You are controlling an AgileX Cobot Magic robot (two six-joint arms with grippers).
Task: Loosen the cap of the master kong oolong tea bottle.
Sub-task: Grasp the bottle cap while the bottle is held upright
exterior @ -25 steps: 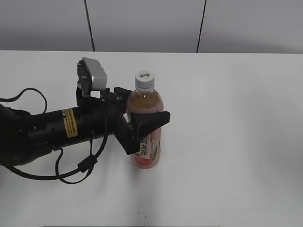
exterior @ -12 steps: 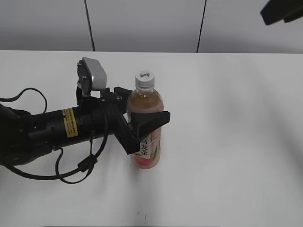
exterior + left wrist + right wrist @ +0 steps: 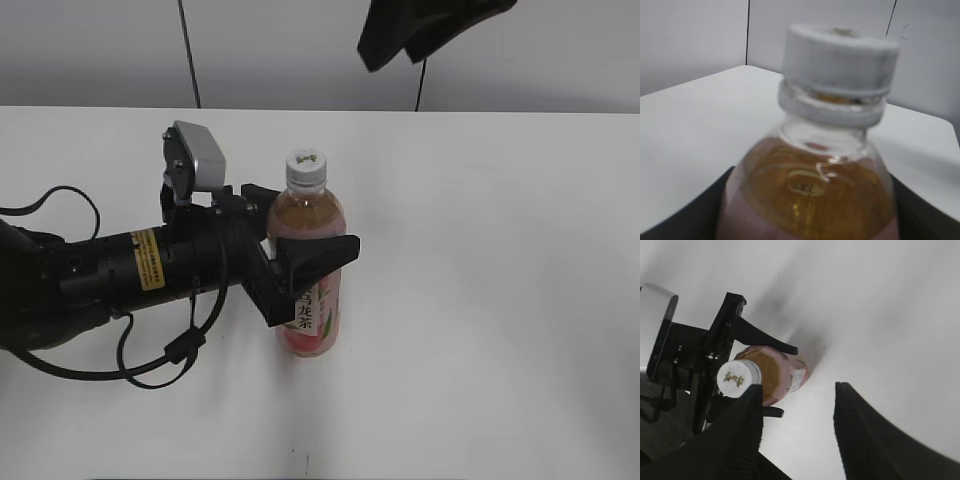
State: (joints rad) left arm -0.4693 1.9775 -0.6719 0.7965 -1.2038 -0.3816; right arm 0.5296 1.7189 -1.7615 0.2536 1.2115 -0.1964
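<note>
The master kong oolong tea bottle (image 3: 312, 290) stands upright on the white table, amber tea inside, pink label with dark characters. Its white ribbed cap (image 3: 305, 169) is on the neck. My left gripper (image 3: 300, 262) is shut on the bottle's body from the left. The left wrist view shows the cap (image 3: 840, 60) and the bottle's shoulder (image 3: 815, 200) close up. My right gripper (image 3: 420, 25) enters at the top of the exterior view, high above the bottle. In the right wrist view its jaws (image 3: 797, 395) are open and empty above the table, with the cap (image 3: 737, 378) and bottle (image 3: 777, 372) to their left.
The white table (image 3: 500, 280) spreads around the bottle. A grey panelled wall (image 3: 300, 50) stands behind it. The left arm's black body and cables (image 3: 110, 280) lie across the table's left side.
The right gripper has come into view at the top right and moved left and down toward the bottle. The left gripper and bottle have not moved.
</note>
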